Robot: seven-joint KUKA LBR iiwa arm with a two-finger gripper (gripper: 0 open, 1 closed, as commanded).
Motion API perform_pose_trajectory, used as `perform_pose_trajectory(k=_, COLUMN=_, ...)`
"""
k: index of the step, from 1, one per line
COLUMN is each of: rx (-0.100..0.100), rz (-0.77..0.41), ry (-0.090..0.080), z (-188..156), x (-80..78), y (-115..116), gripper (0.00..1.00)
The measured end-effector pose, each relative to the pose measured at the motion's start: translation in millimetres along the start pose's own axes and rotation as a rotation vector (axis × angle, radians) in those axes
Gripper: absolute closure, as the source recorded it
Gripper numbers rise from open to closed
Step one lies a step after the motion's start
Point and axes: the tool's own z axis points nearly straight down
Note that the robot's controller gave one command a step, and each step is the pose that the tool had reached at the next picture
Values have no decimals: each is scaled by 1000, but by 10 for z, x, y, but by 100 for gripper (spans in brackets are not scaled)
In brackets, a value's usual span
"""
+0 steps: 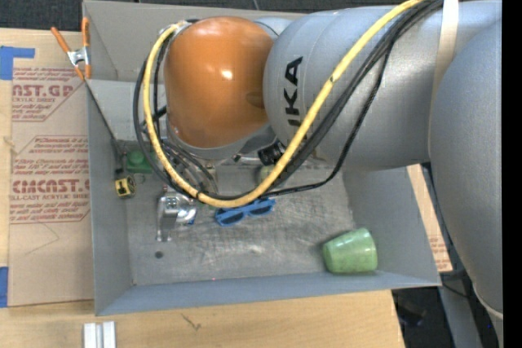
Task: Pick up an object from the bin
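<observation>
My gripper (174, 213) lower left of centre, open-or-closed: cannot tell. Blue glasses-like thing (245, 212) just beside; I'd centre over it before clamping.

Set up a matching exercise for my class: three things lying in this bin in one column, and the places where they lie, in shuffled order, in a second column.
Things
1. pale green cup
2. blue glasses
3. small yellow-and-black thing

Places
A. against the left wall of the bin
B. mid-floor, just below the arm's yellow cable
C. on its side, near the lower right corner

Pairs: 1-C, 2-B, 3-A
</observation>
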Motion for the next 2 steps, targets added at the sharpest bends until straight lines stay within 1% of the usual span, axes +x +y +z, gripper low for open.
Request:
perform_pose_trajectory(k=1, rx=-5, rz=-325, ry=-32, z=1600, x=-499, y=-774, gripper=0)
perform_pose_trajectory(k=2, rx=-1, rz=-253, ry=-12, z=1330, x=-550, y=-956, gripper=0)
